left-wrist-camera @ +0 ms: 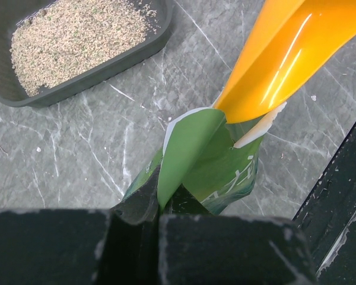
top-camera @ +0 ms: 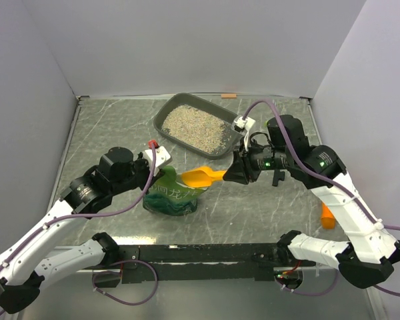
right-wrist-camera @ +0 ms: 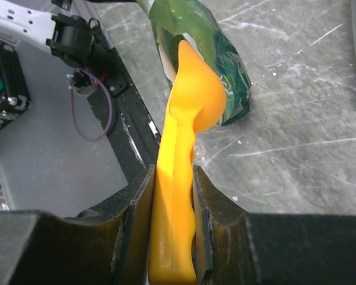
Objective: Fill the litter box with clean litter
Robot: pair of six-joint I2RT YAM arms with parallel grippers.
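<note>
The dark-grey litter box (top-camera: pixel 165 113) sits at the back centre, with beige clean litter (top-camera: pixel 197 127) spread in it; both show in the left wrist view, box (left-wrist-camera: pixel 95 71) and litter (left-wrist-camera: pixel 77 35). My left gripper (top-camera: pixel 161 167) is shut on the top edge of the green glossy bag (top-camera: pixel 170 197), pinched flap (left-wrist-camera: pixel 184 154). My right gripper (top-camera: pixel 232 175) is shut on the handle of the orange scoop (top-camera: pixel 201 177), whose bowl (right-wrist-camera: pixel 193 89) is at the bag's mouth (right-wrist-camera: pixel 166 41). The scoop also shows in the left wrist view (left-wrist-camera: pixel 279 53).
An orange object (top-camera: pixel 327 217) lies near the right arm at the table's right. The black mounting rail (top-camera: pixel 207 253) runs along the near edge. Grey walls enclose the table on three sides. Stray granules (right-wrist-camera: pixel 273 74) dot the marbled surface.
</note>
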